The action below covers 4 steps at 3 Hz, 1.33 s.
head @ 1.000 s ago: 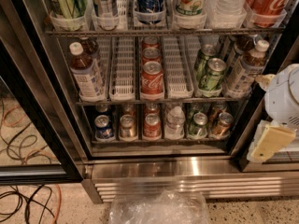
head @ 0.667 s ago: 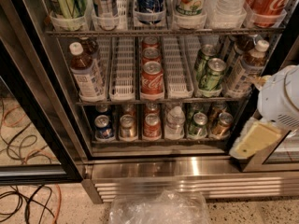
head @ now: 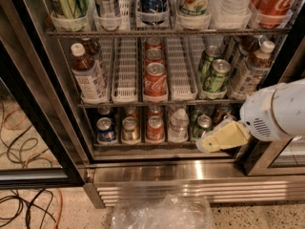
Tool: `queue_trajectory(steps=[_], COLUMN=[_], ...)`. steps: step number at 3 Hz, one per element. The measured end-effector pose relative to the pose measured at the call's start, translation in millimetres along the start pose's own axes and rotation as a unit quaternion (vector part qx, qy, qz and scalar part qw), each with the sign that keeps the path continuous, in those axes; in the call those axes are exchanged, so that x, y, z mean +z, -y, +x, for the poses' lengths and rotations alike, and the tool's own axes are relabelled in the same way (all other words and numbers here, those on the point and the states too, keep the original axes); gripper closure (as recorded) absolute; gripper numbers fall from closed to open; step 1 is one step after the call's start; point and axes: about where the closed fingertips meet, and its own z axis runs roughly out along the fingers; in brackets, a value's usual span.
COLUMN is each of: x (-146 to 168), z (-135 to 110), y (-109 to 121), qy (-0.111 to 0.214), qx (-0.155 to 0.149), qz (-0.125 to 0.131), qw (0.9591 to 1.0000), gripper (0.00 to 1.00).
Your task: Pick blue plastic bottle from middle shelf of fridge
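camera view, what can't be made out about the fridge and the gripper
- Camera view: top-shelf drinks, cut off by the upper edge.
- Camera view: print on the blue plastic bottle, middle shelf, too small to read.
- Camera view: right bottom-shelf cans, partly hidden by the gripper, low right before the fridge.
- Camera view: the arm, cut off by the right edge.

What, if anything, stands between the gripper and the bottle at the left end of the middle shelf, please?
Nothing visible does. The gripper hangs low on the right, in front of the bottom shelf's cans; the bottle stands at the front of its lane on the middle shelf, with nothing before it.
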Motion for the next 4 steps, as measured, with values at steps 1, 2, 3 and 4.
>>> queue_trajectory(steps=[1,2,3,4], x=[-0.2,1.9,8.3,22.3], z=[-0.3,-5.0,-1.7,5.4], y=[0.1,-1.2,-14.1,-48.4], qy=[0.0,0.009,0.042,0.085], qx=[0.0,0.013,0.105,0.257], qz=[0.0,0.006,0.014,0.017], qw=[1.0,0.9999,0.9935,0.9626], gripper=[0.0,0.0,0.0,0.0])
